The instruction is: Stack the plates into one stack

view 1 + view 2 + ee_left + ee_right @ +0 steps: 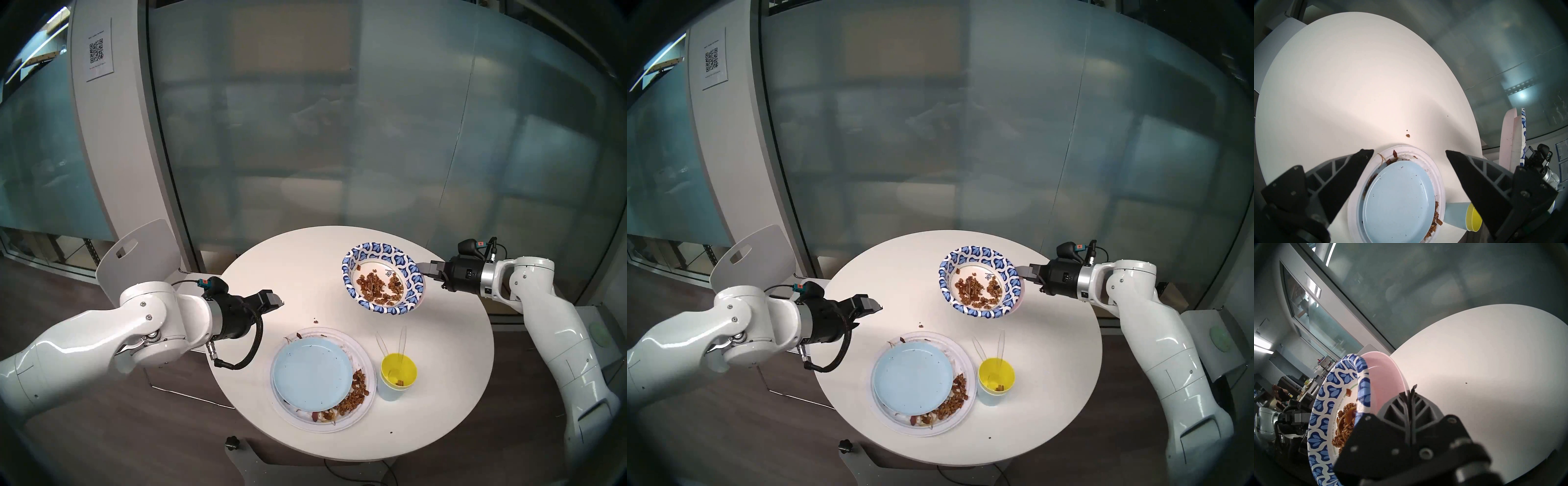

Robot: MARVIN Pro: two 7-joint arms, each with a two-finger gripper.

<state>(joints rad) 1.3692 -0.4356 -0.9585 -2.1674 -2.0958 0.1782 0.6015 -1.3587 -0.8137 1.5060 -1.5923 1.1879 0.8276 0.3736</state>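
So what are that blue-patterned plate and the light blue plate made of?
The blue-patterned plate looks like matte paper: printed leaf rim, and small print on its face in the right wrist view. The light blue plate looks like smooth plastic or melamine with a soft sheen; I can't tell which.

dim fisheye views, dark rims

A yellow cup (398,371) stands on the round table (441,339).
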